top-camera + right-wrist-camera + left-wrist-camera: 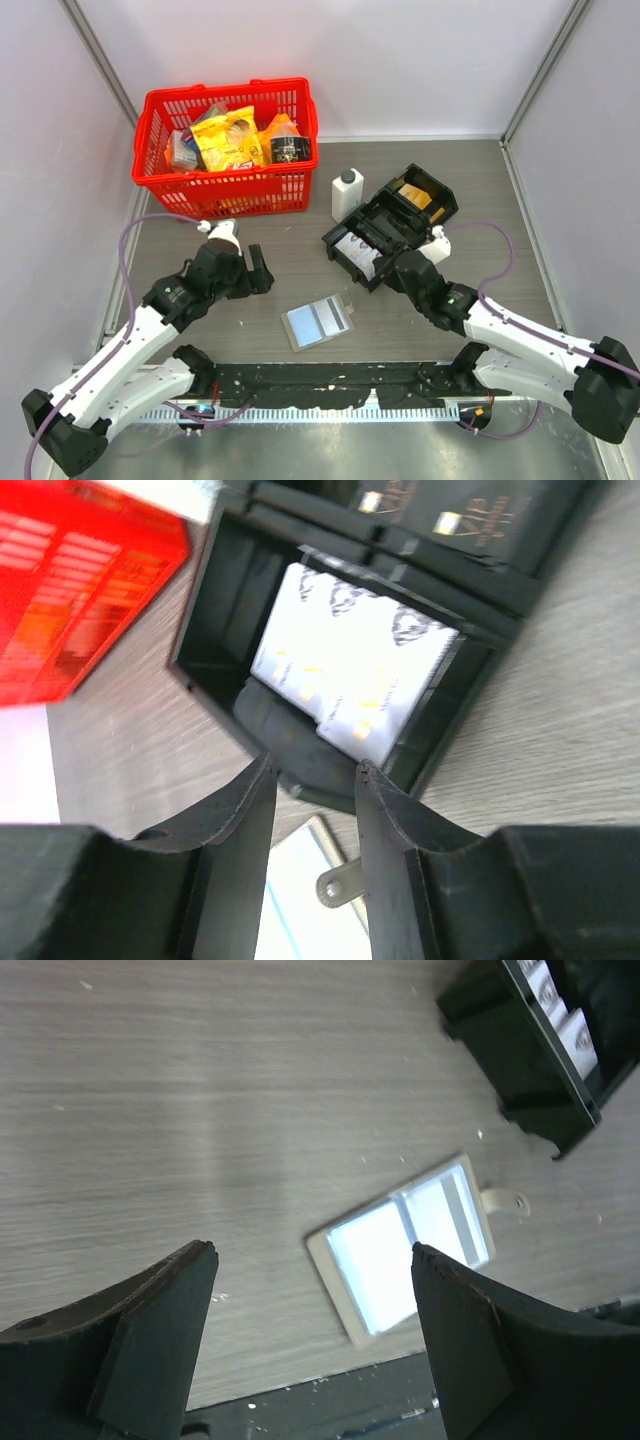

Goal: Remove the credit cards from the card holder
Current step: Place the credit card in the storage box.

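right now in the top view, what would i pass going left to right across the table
red basket → card holder → black tray; the white bottle is left out because it overlaps the card holder and the tray from side to side

In the right wrist view, along the top edge of the frame, the gold letters "VIP" can be read on the black cards (420,505), each beside a small gold chip; a finer gold line under the letters is too blurred to make out. The white cards (360,670) at the middle of that frame, lying in the black tray (215,630), carry dark emblems and yellow marks, but no word on them is legible. In the top view the yellow snack bag (228,140) in the red basket (225,185), upper left of the frame, bears print too small to read.
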`<action>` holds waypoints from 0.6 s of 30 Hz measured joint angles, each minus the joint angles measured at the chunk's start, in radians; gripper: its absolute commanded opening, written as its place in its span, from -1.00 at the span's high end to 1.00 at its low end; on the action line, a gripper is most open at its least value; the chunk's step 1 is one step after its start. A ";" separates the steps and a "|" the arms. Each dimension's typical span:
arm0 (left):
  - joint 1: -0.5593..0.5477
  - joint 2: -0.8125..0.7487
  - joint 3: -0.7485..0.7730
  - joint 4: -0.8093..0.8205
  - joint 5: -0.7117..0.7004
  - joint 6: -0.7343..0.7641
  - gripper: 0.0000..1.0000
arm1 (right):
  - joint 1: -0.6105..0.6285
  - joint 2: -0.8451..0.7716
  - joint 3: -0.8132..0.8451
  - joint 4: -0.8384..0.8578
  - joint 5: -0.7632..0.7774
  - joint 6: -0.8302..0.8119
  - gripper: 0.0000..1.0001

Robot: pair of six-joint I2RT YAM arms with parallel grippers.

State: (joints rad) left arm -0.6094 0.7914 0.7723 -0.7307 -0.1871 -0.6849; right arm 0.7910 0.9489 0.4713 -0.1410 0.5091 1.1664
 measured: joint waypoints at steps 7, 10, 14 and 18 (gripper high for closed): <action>-0.118 0.056 -0.053 0.084 0.061 -0.122 -0.47 | 0.075 0.047 0.112 -0.018 -0.138 -0.204 0.14; -0.167 0.097 -0.066 0.122 0.064 -0.162 -0.47 | 0.156 0.115 0.151 -0.019 -0.169 -0.263 0.14; -0.236 0.158 -0.083 0.171 0.056 -0.212 -0.43 | 0.233 0.225 0.201 -0.026 -0.227 -0.328 0.14; -0.292 0.201 -0.113 0.219 0.042 -0.259 -0.35 | 0.259 0.332 0.245 -0.036 -0.273 -0.365 0.14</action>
State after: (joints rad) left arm -0.9016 0.9920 0.6590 -0.5114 -0.1455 -0.9440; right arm 1.0504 1.2804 0.7158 -0.1768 0.2359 0.8013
